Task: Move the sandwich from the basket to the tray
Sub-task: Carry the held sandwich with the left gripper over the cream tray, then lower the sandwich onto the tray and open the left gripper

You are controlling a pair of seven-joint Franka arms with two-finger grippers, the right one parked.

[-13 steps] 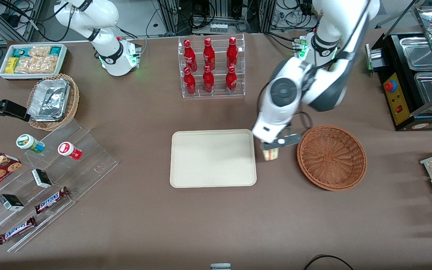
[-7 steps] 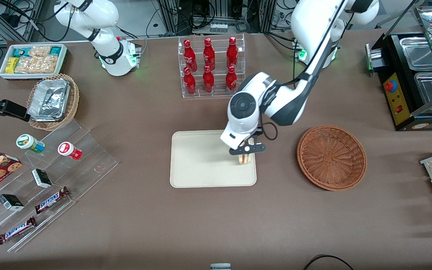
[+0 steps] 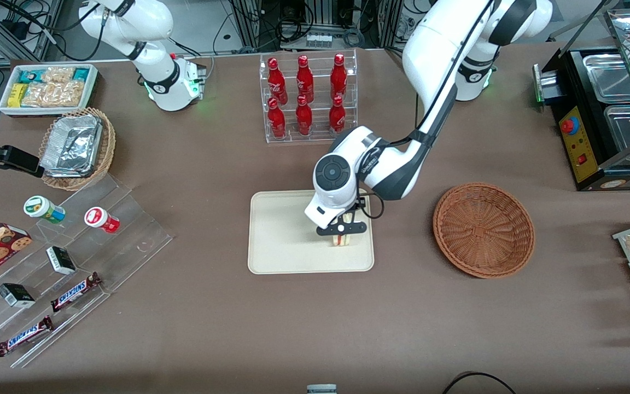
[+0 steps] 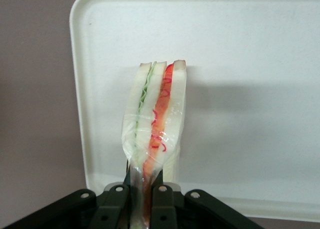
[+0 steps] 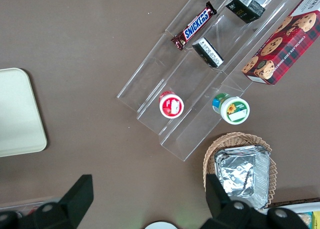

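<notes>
Now the gripper (image 3: 342, 234) is pinching the sandwich (image 4: 156, 134) (standing on its edge) and hanging over the tray (image 3: 282, 241), near the edge facing the basket (image 3: 483, 230).

I see a brown table (image 3: 211, 328) filling most of the front view. Farther from the camera, metal frames with cables and power strips (image 3: 320, 39). At the working arm's end, a black counter unit (image 3: 594, 126) with steel pans. Even overhead light, soft shadows.
</notes>
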